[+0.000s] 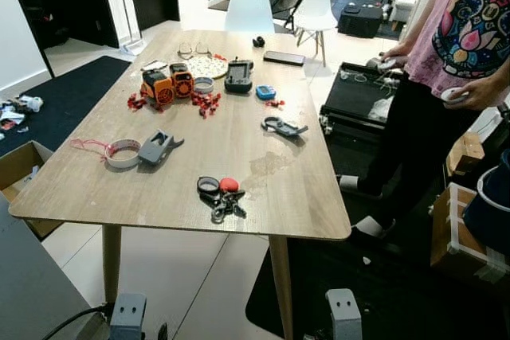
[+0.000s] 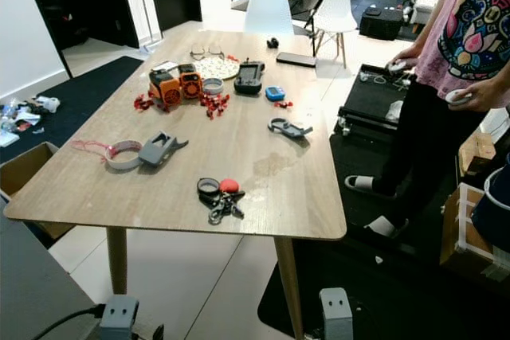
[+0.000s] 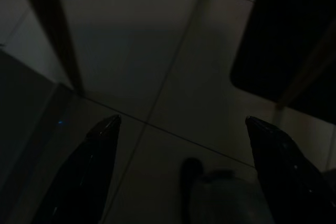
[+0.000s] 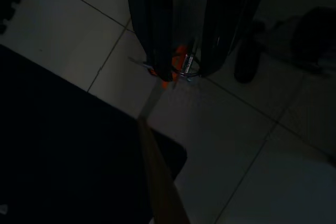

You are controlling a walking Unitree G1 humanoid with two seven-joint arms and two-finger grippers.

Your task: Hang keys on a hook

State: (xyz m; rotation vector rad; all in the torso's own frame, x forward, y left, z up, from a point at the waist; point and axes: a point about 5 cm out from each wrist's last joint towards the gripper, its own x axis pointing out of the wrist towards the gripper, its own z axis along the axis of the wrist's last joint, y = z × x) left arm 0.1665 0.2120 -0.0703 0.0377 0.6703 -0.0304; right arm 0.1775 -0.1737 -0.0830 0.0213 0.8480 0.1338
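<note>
1. From the left eye view I see the long pale wooden table. Near its front edge lies a bunch of dark metal clips with a black ring and a red round fob. Its long axis runs from the fob toward the front edge, with the metal clips pointing at me. I can read no writing on anything.
2. In the right eye view, a grey plastic hook piece lies left of the clips, touching a roll of white tape. A person in a patterned pink shirt stands right of the table.
3. In the left wrist view, my left gripper hangs over dim floor tiles, fingers spread wide, holding nothing.
4. In the right wrist view, my right gripper has its fingers close together on a small orange and silver object; what it is I cannot tell.
</note>
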